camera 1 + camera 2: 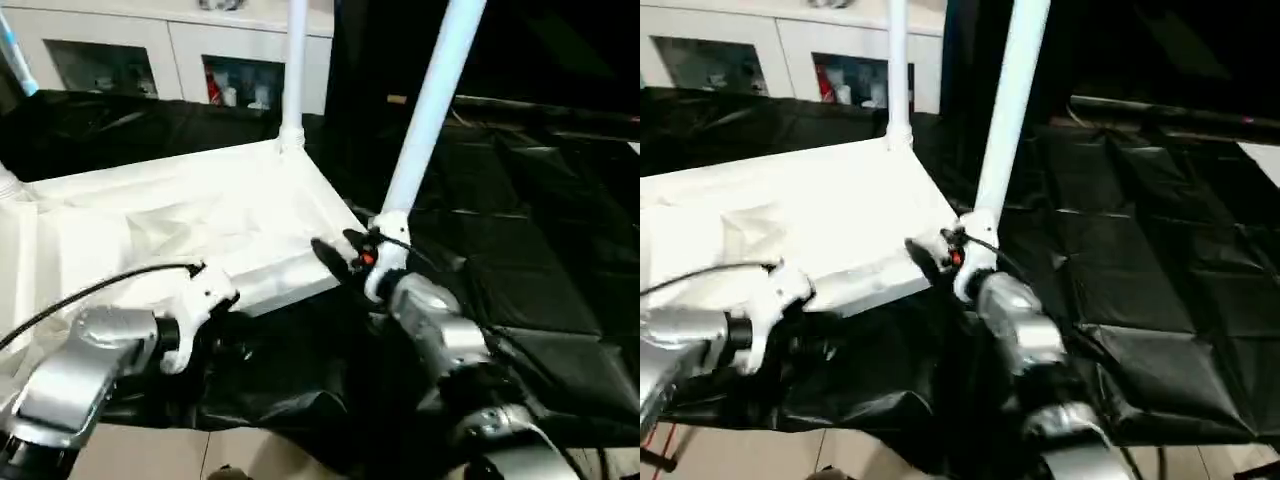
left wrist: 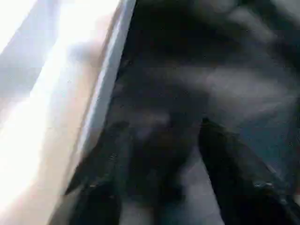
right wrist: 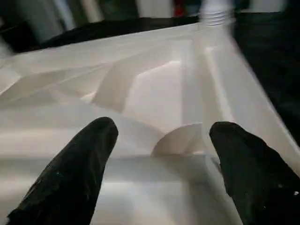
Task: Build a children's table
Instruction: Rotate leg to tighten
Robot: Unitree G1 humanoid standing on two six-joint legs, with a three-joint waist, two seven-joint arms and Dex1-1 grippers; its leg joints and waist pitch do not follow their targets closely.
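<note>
I have the children's table lying upside down on black sheeting, ribbed underside facing up. Two of its legs stand upright in the corners on my right-hand side: the far leg and the near leg. Both legs run off the top of the head views, so I cannot see their ends. At the far left a third socket is cut by the frame edge, and whatever rises from it is hard to make out.

My right tool sits at the near corner, just beside the base of the near leg; through its wrist camera the two black fingers stand well apart with only the ribbed underside and a round socket between them, clamped on nothing. In the head views its fingertips are in plain view in front of the wrist housing.

My left tool is low at the near edge of the tabletop. Its wrist view is smeared by blur: I make out two dark fingers with a gap between them over the black sheeting, the white table edge to one side. Nothing sits between them as far as I can tell.

Behind the work stands a white cabinet with glass doors, its contents too small to identify.
</note>
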